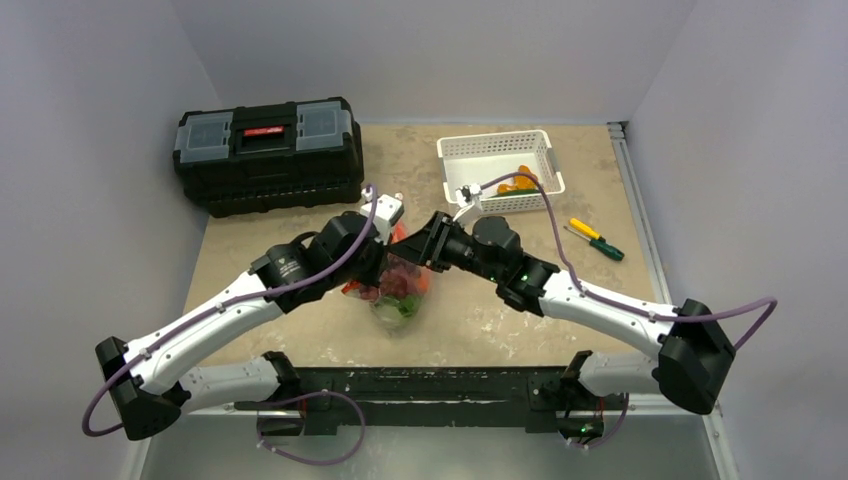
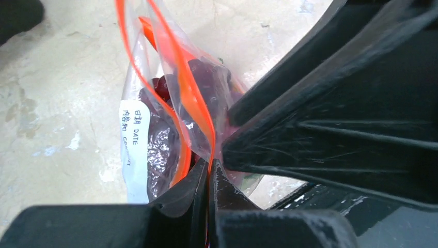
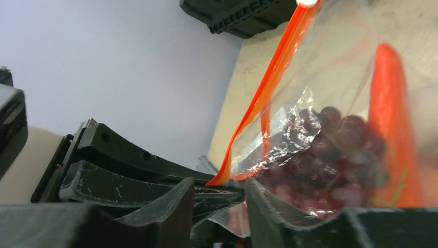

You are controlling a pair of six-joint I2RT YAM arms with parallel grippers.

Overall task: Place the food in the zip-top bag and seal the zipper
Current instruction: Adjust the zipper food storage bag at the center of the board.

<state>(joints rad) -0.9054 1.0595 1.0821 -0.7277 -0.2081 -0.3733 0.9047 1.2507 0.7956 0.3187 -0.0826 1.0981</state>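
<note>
Zip-top bag (image 1: 400, 300) on bench, near-left of white basket (image 1: 490, 140), pinned btwn both arms. Food (image 3: 330, 144) inside: grapes, carrot. Left gripper (image 2: 209, 168) clamped on end of zipper (image 2: 205, 124). Right gripper (image 3: 219, 191) jaws apart, strip end in the gap.

Risk: strip halves gape, so a misaligned run gives a false seal. A hard tug could tip the bag and spill.

Gape + label (image 2: 133, 139) seen in left wrist view only. Top view alone shows orange bits (image 1: 520, 183) in basket.

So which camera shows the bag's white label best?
Left wrist: the white label is close, writing readable. In the top view the zip-top bag is tiny, label unseen. Right wrist shows none.
</note>
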